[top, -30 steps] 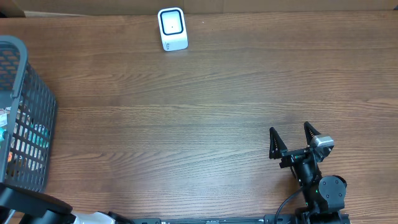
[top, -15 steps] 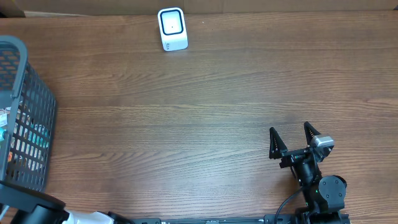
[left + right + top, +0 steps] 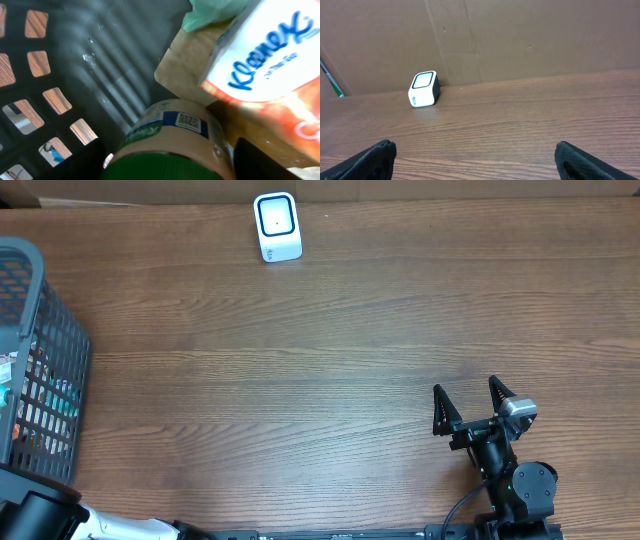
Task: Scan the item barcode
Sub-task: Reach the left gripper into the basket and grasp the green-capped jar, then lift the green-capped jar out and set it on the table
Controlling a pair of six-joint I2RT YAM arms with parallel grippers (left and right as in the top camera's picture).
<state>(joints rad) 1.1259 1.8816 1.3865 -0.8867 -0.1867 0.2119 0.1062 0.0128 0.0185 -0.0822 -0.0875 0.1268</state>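
Inside the grey basket [image 3: 75, 55], my left gripper [image 3: 167, 167] has a finger on each side of a jar with a green lid [image 3: 170, 127]. The jar fills the whole gap, and its label carries a small square code [image 3: 189, 120]. In the overhead view this gripper is hidden at the basket [image 3: 35, 265] on the far left. The white barcode scanner [image 3: 276, 226] stands at the table's far edge, also in the right wrist view [image 3: 423, 89]. My right gripper [image 3: 467, 402] rests open near the front right, with nothing between its fingers [image 3: 377, 157].
A Kleenex box [image 3: 265, 55], a brown paper pack [image 3: 185, 70] and a pale green wrapper [image 3: 210, 12] crowd the jar inside the basket. A cardboard wall [image 3: 520, 35] rises behind the scanner. Bare wooden tabletop [image 3: 330, 380] lies between basket and right arm.
At the overhead frame's lower left corner, the left arm has sunk further out of view. The right arm and the scanner have not moved.
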